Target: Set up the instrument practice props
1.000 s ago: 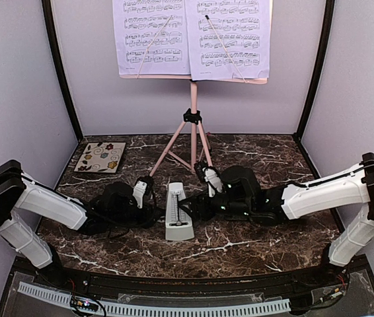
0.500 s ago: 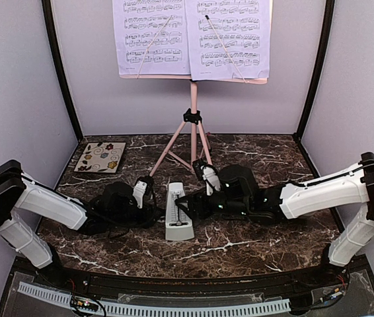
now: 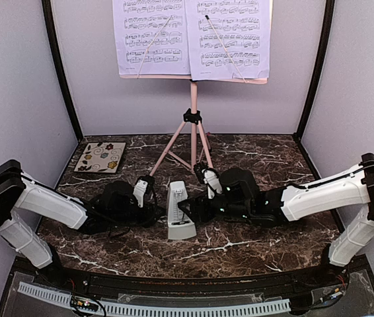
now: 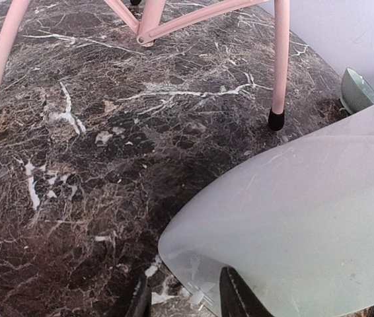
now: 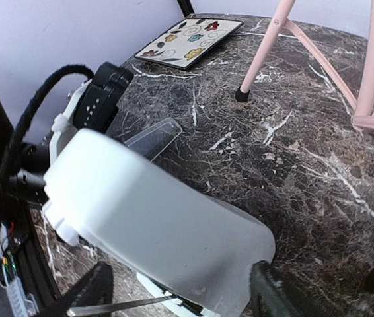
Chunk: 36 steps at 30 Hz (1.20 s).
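Just in front of music stand (image 3: pixel 193 125), near its feet, metronome (image 3: pixel 179 210) is standing upright on its base, shifted slightly from a second ago. Right gripper (image 5: pixel 180 294) is opening at its front, by pendulum rod. Left gripper (image 4: pixel 184 300) is sitting low against its other side; whether gripping, cannot tell. Sheet-music pages (image 3: pixel 151 36) are resting on stand above.

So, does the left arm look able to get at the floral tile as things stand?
Probably yes. The floral tile lies flat at the far left, with a clear plastic cover between it and the left gripper. That gripper is close against the metronome, so it would need to back off first.
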Motion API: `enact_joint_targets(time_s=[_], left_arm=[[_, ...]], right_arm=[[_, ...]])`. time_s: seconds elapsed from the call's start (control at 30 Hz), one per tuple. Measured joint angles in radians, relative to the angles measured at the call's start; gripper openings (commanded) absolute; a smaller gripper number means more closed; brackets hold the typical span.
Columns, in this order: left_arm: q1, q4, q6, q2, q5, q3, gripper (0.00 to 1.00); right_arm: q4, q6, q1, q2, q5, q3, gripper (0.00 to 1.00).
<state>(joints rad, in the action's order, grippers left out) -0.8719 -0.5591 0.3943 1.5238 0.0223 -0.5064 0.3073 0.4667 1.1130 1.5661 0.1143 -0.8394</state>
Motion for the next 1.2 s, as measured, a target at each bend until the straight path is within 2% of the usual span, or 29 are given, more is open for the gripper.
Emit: enact_joint_targets(time_s=[0.1,0.33,0.5,0.77,1.03,1.2], left_arm=[[0.0,0.0,0.0,0.0,0.001,-0.001,0.4],[0.002,0.0,0.0,0.0,0.004,-0.001,0.51],[0.003,0.0,0.002,-0.004,0.013,0.001,0.57],[0.003,-0.001,0.003,-0.09,0.043,0.032,0.58],[0.005,0.021,0.002,-0.14,0.082,0.047,0.59],[0.018,0.041,0.003,-0.153,0.093,0.049,0.6]], right_arm=[[0.004,-0.01,0.0,-0.007,-0.013,0.018,0.89],[0.006,-0.013,0.012,-0.007,-0.004,0.021,1.0],[-0.005,-0.01,0.032,-0.006,0.038,-0.008,1.0],[-0.04,0.006,0.038,-0.014,0.151,-0.019,1.0],[-0.079,0.015,0.0,-0.123,0.199,0.064,1.0],[-0.099,0.018,-0.07,-0.2,0.198,0.146,1.0]])
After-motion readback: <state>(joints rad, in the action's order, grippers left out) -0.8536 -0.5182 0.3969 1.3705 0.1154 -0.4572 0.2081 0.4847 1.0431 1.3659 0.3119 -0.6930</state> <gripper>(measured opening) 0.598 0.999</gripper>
